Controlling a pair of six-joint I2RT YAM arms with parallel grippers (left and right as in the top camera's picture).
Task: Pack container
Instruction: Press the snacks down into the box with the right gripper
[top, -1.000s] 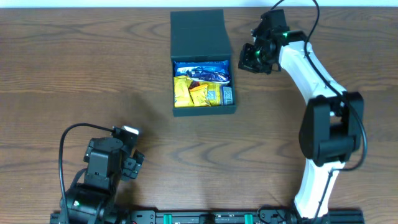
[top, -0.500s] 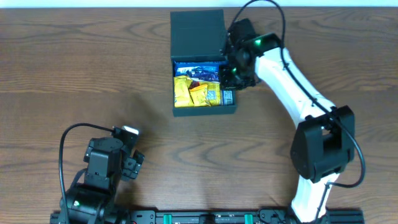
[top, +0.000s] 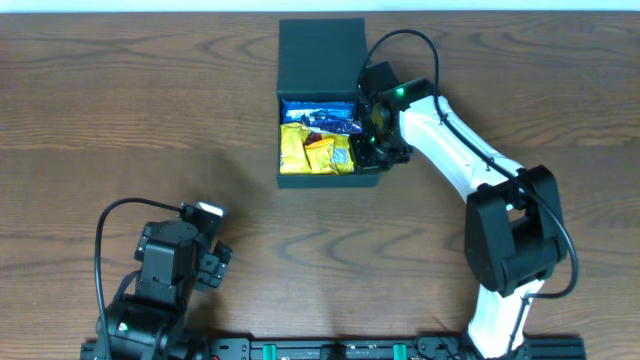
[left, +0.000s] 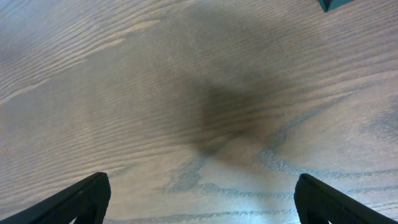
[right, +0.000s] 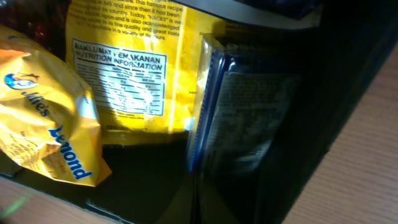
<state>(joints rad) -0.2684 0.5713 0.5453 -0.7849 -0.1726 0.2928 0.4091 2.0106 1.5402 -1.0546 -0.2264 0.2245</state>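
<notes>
Cardboard container (top: 320, 181): dark teal-black, matte, square and shallow. It sits open at the far middle of the table.
Lid (top: 320, 55): a hinged flap of the same cardboard, folded open on the far side, away from the arm bases.
Table (top: 120, 120): brown wood with a strong grain.
Contents from above: a blue packet (top: 318, 106) lies along the far wall, with a dark purple packet (top: 342, 123) just in front of it. Yellow packets (top: 302, 150) fill the near part.
Right gripper (top: 373, 128): low at the container's right side, its dark head overlapping the right wall and the packets nearest it. The fingers are hidden from above and do not show clearly in the wrist view, but the claw is shut, pressed together or pinching something thin.
Right wrist view: a nutrition-panel packet (right: 124, 74) in yellow, a crumpled yellow bag (right: 46, 146) with blue lettering at the left, and a dark foil packet (right: 249, 118) on edge beside the container's dark inner wall. A strip of wood shows at the right edge.
Left gripper (left: 200, 202): claw spread wide, its 2 dark fingertips (left: 84, 198) at the bottom corners of the wrist view, with only bare wood between them.
Left arm (top: 165, 265): at the near left of the table, well apart from the container. 1 teal corner of the box shows at the top right of its wrist view.
</notes>
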